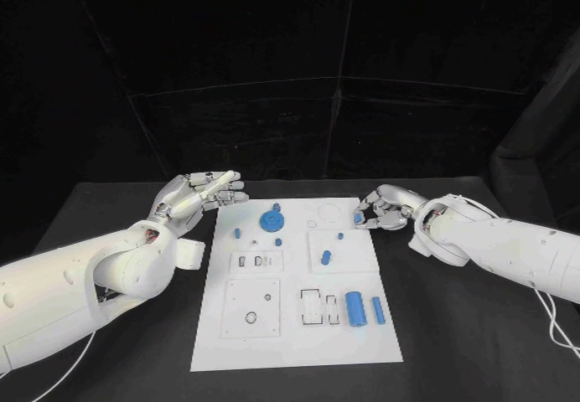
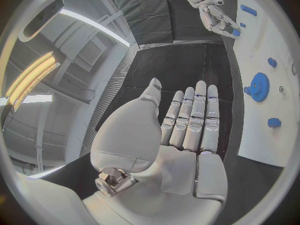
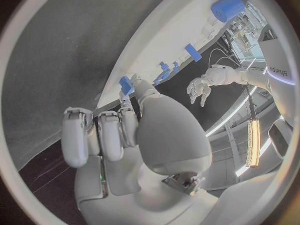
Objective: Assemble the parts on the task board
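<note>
The white task board (image 1: 290,335) lies in the middle of the black table. On it are a blue gear (image 1: 273,222), a blue cylinder (image 1: 357,308), a thin blue bar (image 1: 378,311) and several small blue pegs. My right hand (image 1: 387,209) is at the board's far right edge and pinches a small blue part (image 1: 359,219) between thumb and fingertip; the right wrist view shows that part (image 3: 125,85) at the fingertips of the right hand (image 3: 125,130). My left hand (image 1: 199,194) hovers left of the board, palm up, fingers straight and close together, holding nothing (image 2: 187,130).
Bare black table lies on both sides of the board and in front of it. The left wrist view shows the gear (image 2: 257,91), the board (image 2: 275,45) and the right hand (image 2: 215,12). The right wrist view shows the cylinder (image 3: 226,7) and the left hand (image 3: 203,87).
</note>
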`<state>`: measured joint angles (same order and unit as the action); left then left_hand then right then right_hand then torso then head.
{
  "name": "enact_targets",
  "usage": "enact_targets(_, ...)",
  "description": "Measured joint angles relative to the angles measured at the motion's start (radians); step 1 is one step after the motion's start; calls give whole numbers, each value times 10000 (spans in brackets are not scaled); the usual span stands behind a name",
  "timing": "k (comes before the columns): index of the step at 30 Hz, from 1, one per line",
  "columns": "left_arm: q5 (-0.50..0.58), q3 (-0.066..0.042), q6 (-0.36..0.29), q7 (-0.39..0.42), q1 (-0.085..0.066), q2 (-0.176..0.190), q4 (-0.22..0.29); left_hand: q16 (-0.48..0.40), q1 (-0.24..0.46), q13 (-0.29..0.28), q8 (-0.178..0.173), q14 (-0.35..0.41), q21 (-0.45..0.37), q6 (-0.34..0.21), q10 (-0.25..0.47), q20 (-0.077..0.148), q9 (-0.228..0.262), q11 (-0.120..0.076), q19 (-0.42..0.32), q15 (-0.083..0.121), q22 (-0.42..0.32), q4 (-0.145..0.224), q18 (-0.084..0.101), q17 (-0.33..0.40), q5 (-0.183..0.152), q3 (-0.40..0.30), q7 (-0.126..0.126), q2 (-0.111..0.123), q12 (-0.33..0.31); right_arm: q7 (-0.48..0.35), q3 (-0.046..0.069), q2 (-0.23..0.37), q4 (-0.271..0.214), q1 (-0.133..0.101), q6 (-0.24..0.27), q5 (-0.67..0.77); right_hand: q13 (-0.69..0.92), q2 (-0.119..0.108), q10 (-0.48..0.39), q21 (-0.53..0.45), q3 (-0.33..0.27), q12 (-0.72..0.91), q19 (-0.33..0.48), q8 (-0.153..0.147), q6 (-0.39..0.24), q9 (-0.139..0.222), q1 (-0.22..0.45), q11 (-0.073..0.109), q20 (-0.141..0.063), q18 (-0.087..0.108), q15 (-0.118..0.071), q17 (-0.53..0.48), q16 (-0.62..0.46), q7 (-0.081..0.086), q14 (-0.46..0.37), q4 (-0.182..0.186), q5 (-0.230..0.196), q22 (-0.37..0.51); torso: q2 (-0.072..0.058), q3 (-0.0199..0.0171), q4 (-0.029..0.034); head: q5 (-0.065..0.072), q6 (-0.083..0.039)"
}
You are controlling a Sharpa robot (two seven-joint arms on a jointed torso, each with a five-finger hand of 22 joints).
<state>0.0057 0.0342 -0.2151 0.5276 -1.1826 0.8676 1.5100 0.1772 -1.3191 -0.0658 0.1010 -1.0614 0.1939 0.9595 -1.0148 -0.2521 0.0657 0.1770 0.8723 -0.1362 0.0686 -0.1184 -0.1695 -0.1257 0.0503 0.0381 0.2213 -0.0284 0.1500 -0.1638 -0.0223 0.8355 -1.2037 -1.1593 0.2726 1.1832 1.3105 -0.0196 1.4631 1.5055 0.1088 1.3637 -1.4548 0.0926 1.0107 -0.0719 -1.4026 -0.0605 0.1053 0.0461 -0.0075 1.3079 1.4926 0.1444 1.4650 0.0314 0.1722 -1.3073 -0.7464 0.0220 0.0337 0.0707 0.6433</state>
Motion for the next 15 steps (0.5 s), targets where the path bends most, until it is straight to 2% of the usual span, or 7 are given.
enact_targets(4, 0, 0, 2, -2, 0, -3, -4, 0, 0, 0, 0, 0, 0, 0, 0, 0, 0, 0, 0, 0, 0, 0, 0, 0, 0, 0, 0, 0, 0, -3, -1, -19, 23, 0, -7, 6, 9, 158, 40, 41, 174, 36, -37, 92, 347, -16, 37, 44, -36, 0, -67, 0, 0, -72, 15, -54, -1, 0, 0, 0, 0, 10, -45)
enact_targets(7, 0, 0, 3, -4, 0, -3, -9, 0, 0, 0, 0, 0, 0, 0, 0, 0, 0, 0, 0, 0, 0, 0, 0, 0, 0, 0, 0, 0, 0, -5, -1, -27, 30, 1, -7, 8, -10, 248, 38, 42, 404, 76, -70, 165, 657, -14, 13, 183, -147, 1, -183, -1, 0, -192, 3, -126, -193, 0, 0, -1, 0, 28, -57)
enact_targets(10, 0, 0, 4, -6, 0, -3, -8, 0, 0, 0, 0, 0, 0, 0, 0, 0, 0, 0, 0, 0, 0, 0, 0, 0, 0, 0, 0, 0, 0, -13, 1, -26, 29, 0, 20, 9, -10, 352, 20, 42, 705, 82, -88, 263, 736, -15, -17, 307, -242, 2, -304, -1, 42, -144, 17, -252, -462, 0, 0, -1, -1, 31, -35)
enact_targets(12, 0, 1, 4, -8, 0, -3, 0, 0, 0, 0, 0, 0, 0, 0, 0, 0, 0, 0, 0, 0, 0, 0, 0, 0, 0, 0, 0, 0, 0, -19, 2, -15, 9, 0, 70, 22, -9, 406, 53, 42, 931, 100, -122, 264, 737, -14, 37, 340, -309, 1, -338, -1, 42, -143, -17, -368, -679, 0, 0, -2, -2, 11, -9)
enact_targets(15, 0, 2, 5, -11, 0, -1, 4, -14, 0, 0, 0, 0, 0, 0, 0, -3, 0, 0, 3, 0, 0, 1, 0, 0, 0, 2, 0, 0, 0, -21, 2, 2, -39, 0, 163, 43, -8, 445, 36, 79, 1097, 101, -102, 263, 738, -12, 75, 361, -329, 0, -376, -2, 42, -143, 19, -462, -777, 0, 0, -3, -2, -9, 3)
